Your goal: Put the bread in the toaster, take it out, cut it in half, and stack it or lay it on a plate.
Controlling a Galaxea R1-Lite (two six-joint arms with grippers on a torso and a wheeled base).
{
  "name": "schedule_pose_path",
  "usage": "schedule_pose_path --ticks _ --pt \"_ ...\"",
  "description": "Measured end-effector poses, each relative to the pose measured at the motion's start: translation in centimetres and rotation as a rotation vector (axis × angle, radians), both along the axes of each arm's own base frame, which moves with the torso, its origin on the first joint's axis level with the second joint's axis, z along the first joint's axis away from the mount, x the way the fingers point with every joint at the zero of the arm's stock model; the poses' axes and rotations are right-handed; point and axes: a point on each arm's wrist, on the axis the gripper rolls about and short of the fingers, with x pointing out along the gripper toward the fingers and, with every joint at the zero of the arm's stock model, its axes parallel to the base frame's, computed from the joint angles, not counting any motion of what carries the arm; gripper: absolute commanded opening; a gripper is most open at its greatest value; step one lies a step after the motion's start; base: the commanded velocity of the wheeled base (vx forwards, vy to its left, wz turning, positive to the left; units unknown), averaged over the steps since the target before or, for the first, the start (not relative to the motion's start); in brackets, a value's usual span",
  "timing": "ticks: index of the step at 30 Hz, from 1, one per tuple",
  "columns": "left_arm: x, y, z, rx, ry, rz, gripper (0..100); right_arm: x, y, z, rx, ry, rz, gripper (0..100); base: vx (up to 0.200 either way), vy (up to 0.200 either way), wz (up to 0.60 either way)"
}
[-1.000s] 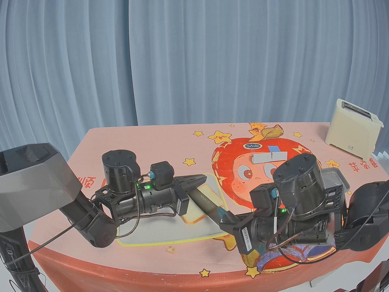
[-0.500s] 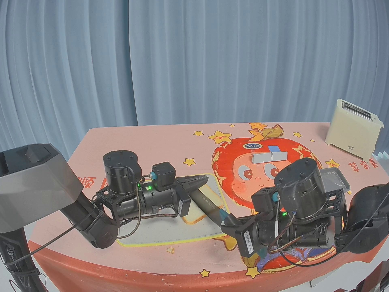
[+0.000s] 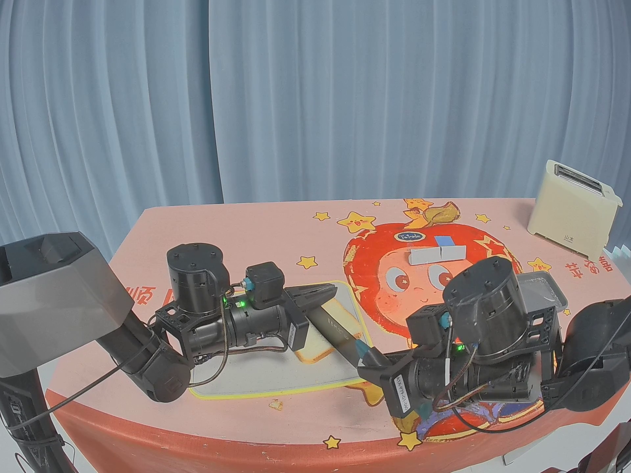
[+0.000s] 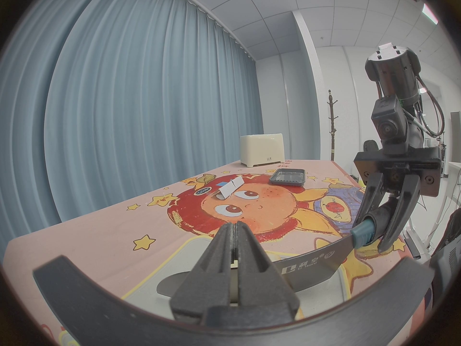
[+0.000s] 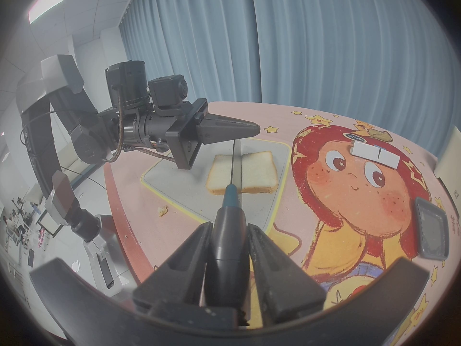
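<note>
A slice of bread [image 3: 327,337] [image 5: 244,171] lies on the pale cutting board [image 3: 263,369] [image 5: 177,183]. My right gripper [image 3: 376,362] [image 5: 229,246] [image 4: 387,222] is shut on the handle of a knife [image 3: 336,330] [image 4: 307,265]. The blade runs across the middle of the bread. My left gripper [image 3: 330,290] [image 4: 235,231] [image 5: 254,129] is shut, and its tips hang over the far end of the blade above the bread. The cream toaster [image 3: 573,210] [image 4: 261,150] stands at the table's far right. A small grey tray [image 3: 547,292] [image 4: 287,176] [image 5: 432,229] lies beside my right arm.
A crumb [image 3: 276,403] [image 5: 163,211] lies near the table's front edge. Small grey and blue blocks [image 3: 437,251] [image 5: 375,154] sit on the apple print in the middle of the table. A curtain hangs behind the table.
My right gripper has drawn the knife a little toward the near right and eased back. The left gripper has stayed still over the bread.
</note>
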Motion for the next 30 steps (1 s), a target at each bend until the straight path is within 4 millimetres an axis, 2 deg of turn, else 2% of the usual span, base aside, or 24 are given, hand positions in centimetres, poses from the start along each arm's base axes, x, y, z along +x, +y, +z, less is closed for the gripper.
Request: schedule_pose_path --ticks 13,30 --pt "0.0 0.1 0.4 -0.005 -0.009 0.005 0 0.1 0.1 0.0 0.000 -0.001 0.000 0 0.000 0.000 0.00" --pt "-0.3 2.1 3.9 -0.052 -0.094 0.050 0 0.2 0.3 0.6 0.021 -0.013 0.000 0 0.000 0.000 0.00"
